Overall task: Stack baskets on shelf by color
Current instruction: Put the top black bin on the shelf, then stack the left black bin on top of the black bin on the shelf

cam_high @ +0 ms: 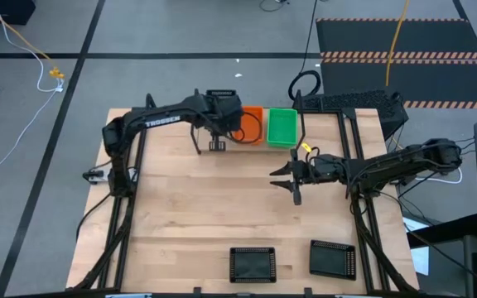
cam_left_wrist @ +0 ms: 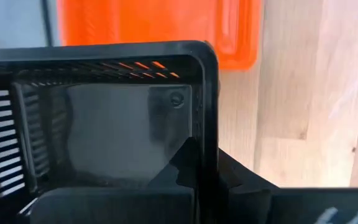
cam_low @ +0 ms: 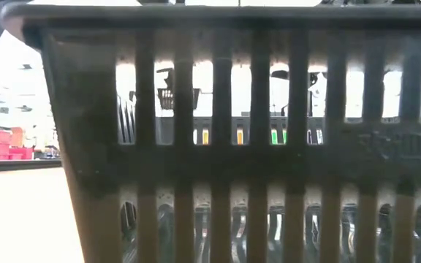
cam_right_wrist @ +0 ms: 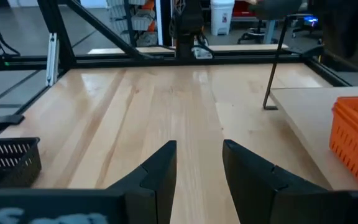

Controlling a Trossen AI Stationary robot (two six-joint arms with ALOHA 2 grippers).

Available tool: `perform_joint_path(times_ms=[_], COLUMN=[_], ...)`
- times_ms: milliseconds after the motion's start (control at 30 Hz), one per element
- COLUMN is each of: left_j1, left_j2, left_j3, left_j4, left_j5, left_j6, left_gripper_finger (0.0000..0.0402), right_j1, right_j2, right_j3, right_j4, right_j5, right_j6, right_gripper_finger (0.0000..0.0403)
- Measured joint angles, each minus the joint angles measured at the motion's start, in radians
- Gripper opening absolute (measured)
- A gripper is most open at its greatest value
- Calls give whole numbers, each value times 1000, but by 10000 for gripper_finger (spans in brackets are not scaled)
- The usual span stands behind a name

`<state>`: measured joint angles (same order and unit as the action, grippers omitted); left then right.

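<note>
Placing first black on the shelf (cam_right_wrist: 303,115): judged that as the step in hand. Saw left gripper (cam_high: 216,142) at the shelf's left end, fingers pinched tight on the side wall of a black basket (cam_left_wrist: 123,124). Found orange basket (cam_high: 252,124) and green basket (cam_high: 282,128) already on the shelf, side by side with a narrow gap between them, orange nearer the held black. Couldn't tell from above how many layers sat in either colour. Spotted second black basket (cam_high: 252,264) and third black basket (cam_high: 332,258) well away from the shelf, at the opposite table edge. Noted right gripper (cam_high: 284,184) waiting in front of the shelf's right half, fingers apart, nothing between them.

Next move, by my read: needed black lowered flat onto bare board at the shelf's left end, beside orange and not on it, square to the shelf edge, then fingers released and lifted clear. Then expected the remaining blacks fetched and nested on top
</note>
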<state>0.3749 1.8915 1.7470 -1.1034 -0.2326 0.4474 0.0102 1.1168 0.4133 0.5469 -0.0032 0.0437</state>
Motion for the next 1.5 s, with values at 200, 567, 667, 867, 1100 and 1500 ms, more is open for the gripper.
perform_joint_path(times_ms=[200,567,667,867,1100,1500], left_j1=[42,42,42,40,6,-382], left_j2=[6,-1,-1,-2,-79,-254], left_j3=[-143,-309,-310,-310,-259,-340], left_j4=[67,198,197,195,79,180], left_j5=[75,79,79,79,70,271], left_j6=[3,-76,-125,-132,-220,-159], left_gripper_finger=[7,21,42,86,125,88], right_j1=[23,28,28,28,27,43], right_j2=[0,0,0,0,28,105], right_j3=[0,0,0,0,-1,-1], right_j4=[-5,15,15,26,26,30], right_j5=[0,2,2,6,6,3], right_j6=[-3,-5,-3,0,-2,-27], right_gripper_finger=[123,123,123,123,123,123])
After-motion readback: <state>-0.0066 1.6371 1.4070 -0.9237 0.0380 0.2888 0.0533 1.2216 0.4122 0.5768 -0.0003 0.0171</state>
